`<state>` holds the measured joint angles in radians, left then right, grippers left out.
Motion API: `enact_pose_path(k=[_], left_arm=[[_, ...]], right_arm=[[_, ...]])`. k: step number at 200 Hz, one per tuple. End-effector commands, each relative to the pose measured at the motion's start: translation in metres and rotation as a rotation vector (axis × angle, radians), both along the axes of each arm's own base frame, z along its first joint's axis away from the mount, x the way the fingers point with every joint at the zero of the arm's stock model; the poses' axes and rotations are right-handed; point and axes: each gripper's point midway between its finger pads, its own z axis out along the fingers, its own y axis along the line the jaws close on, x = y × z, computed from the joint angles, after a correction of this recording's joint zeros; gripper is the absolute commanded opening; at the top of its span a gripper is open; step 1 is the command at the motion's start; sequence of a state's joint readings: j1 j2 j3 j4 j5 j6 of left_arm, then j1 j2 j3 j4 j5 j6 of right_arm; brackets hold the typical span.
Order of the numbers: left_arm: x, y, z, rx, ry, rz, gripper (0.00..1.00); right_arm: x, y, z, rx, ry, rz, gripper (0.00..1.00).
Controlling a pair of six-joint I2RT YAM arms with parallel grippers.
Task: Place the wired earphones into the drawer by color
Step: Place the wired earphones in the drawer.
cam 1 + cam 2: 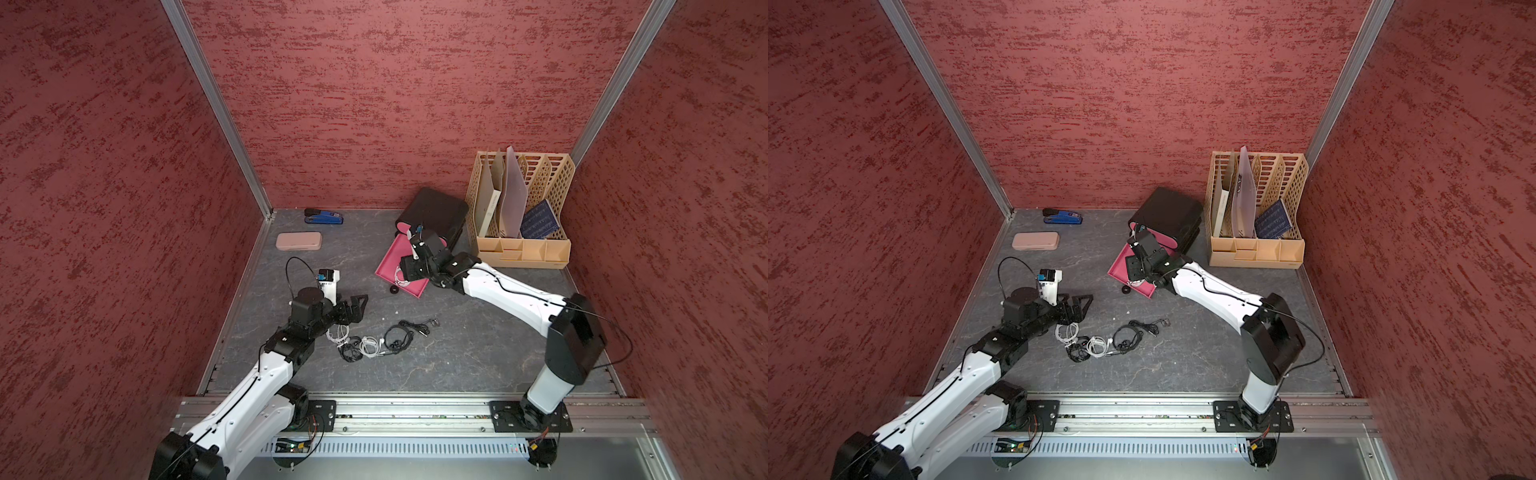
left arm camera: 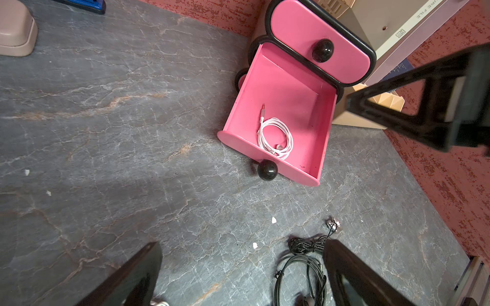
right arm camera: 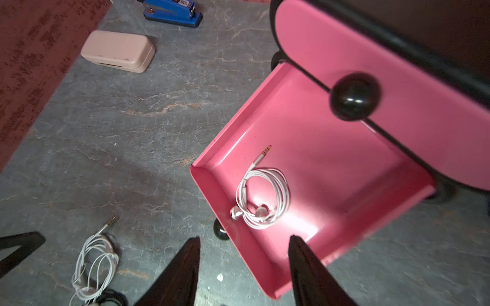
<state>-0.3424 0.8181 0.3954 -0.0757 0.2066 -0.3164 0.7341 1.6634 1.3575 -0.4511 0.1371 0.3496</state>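
The pink drawer (image 1: 390, 257) (image 2: 286, 87) (image 3: 331, 164) is pulled out of its black cabinet. One white coil of wired earphones (image 2: 275, 137) (image 3: 262, 196) lies inside it near the front wall. My right gripper (image 1: 409, 266) (image 3: 244, 238) hovers over the drawer's front edge, open and holding nothing. More wired earphones lie loose mid-table: white bundles (image 1: 338, 332) (image 1: 370, 345) (image 3: 95, 265) and black bundles (image 1: 351, 353) (image 1: 399, 336) (image 2: 305, 265). My left gripper (image 1: 357, 303) (image 2: 242, 242) is open wide just above that pile and empty. No red earphones are visible.
The cabinet's upper pink drawer is closed, with a black knob (image 3: 355, 96). A beige file organizer (image 1: 523, 208) stands at the back right beside the black cabinet (image 1: 436, 212). A blue stapler (image 1: 324, 217) and a pink case (image 1: 299, 241) lie at the back left.
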Motion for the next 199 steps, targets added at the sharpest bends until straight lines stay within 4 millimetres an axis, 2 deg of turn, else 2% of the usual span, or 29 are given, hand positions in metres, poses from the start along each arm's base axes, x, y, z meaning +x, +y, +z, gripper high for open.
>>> enact_pose_path(k=[1, 28, 34, 37, 46, 71, 105, 141, 199], left_arm=[[-0.004, -0.007, 0.009, -0.008, 0.021, -0.041, 1.0], [-0.014, -0.014, 0.008, -0.015, 0.1, -0.065, 1.0], [-0.017, -0.015, 0.007, -0.014, 0.121, -0.069, 1.0], [-0.019, -0.016, 0.006, -0.013, 0.132, -0.069, 1.0], [-0.024, -0.019, 0.003, -0.008, 0.166, -0.078, 1.0], [-0.04, -0.027, -0.006, 0.037, 0.236, -0.096, 1.0], [-0.058, -0.028, -0.015, 0.103, 0.321, -0.096, 1.0], [-0.073, -0.026, -0.022, 0.176, 0.399, -0.091, 1.0], [-0.083, -0.028, -0.046, 0.29, 0.456, -0.099, 0.91]], right_arm=[[-0.015, -0.027, 0.002, -0.053, -0.006, -0.014, 0.59], [-0.032, -0.055, -0.003, -0.103, -0.021, -0.019, 0.61], [-0.034, -0.06, -0.012, -0.127, -0.016, -0.022, 0.61], [-0.037, -0.065, -0.006, -0.123, -0.033, -0.028, 0.62], [-0.039, -0.073, -0.009, -0.145, -0.042, -0.034, 0.62], [-0.045, -0.085, -0.025, -0.184, -0.071, -0.028, 0.62], [-0.046, -0.091, -0.034, -0.159, -0.145, -0.042, 0.62], [-0.053, -0.095, -0.027, -0.083, -0.214, -0.049, 0.63], [-0.055, -0.104, -0.027, -0.08, -0.241, -0.082, 0.64]])
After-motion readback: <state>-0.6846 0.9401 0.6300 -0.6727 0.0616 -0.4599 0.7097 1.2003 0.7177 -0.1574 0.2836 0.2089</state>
